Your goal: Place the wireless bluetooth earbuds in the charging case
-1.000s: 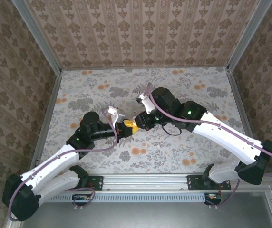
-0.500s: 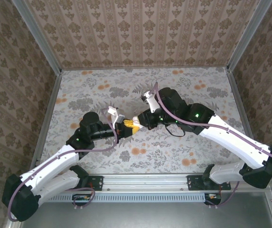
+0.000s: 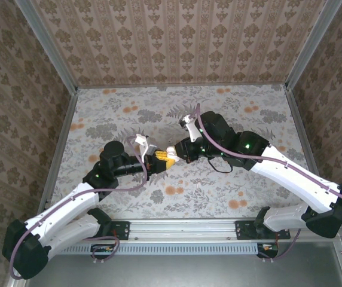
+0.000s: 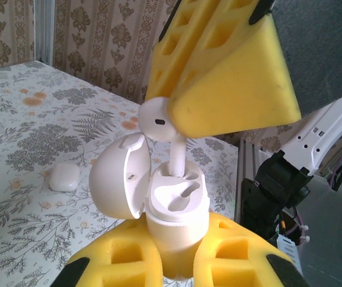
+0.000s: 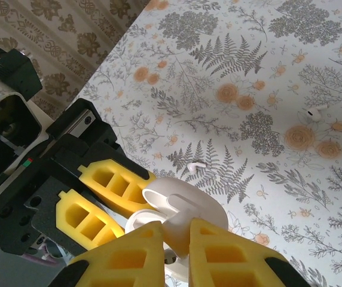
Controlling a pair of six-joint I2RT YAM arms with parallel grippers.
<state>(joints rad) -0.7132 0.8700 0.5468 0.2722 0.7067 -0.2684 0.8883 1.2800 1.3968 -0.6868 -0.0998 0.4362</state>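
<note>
My left gripper (image 4: 180,242) is shut on the white charging case (image 4: 177,209) and holds it upright above the table. The case's lid (image 4: 116,179) is swung open to the left. My right gripper (image 5: 177,239) is shut on a white earbud (image 4: 158,119). The earbud's stem (image 4: 177,154) reaches down into the far slot of the case, and the near slot (image 4: 186,194) is empty. In the top view the two grippers meet over the table's middle at the case (image 3: 168,156). Two more earbuds (image 5: 196,167) (image 5: 313,112) lie loose on the table.
A second white pebble-shaped case (image 4: 64,177) lies shut on the floral tablecloth (image 3: 219,185), left of the held case. Patterned walls (image 3: 177,42) with metal rails enclose the table on three sides. The right arm's black body (image 4: 275,185) stands to the right of the case.
The right arm has shifted a little to the right and brought the earbud onto the case held by the left gripper. The left arm has stayed nearly still.
</note>
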